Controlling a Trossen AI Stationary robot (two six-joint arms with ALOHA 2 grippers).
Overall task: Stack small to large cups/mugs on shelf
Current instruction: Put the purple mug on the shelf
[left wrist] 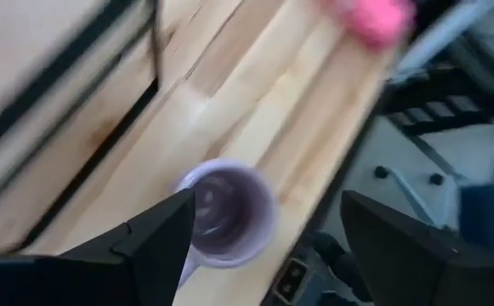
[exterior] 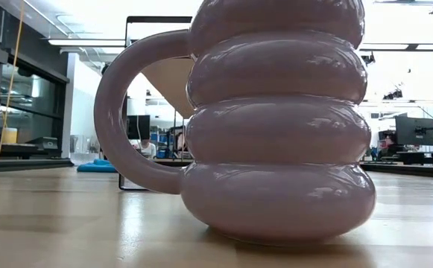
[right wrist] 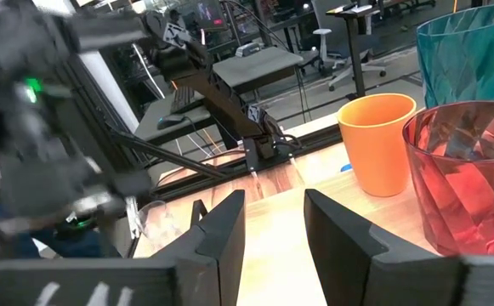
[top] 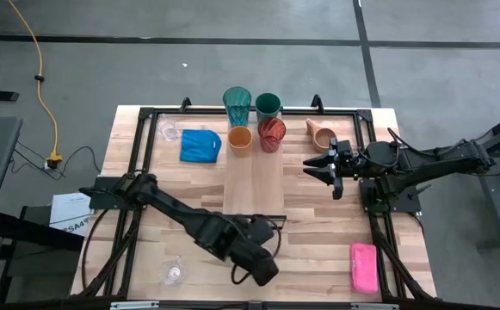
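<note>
Bright overhead light glares off the lavender mug; left wrist view blurred.

You'll find only one bit of lettering here — a white sheet of paper on the floor just off the table's left edge, beside the left arm's base, with dark lettering that reads something like "SSA4". Nothing on the table itself carries a label or number you could read.

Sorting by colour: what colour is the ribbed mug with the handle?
Lavender mug, clearest in the low view.
</note>
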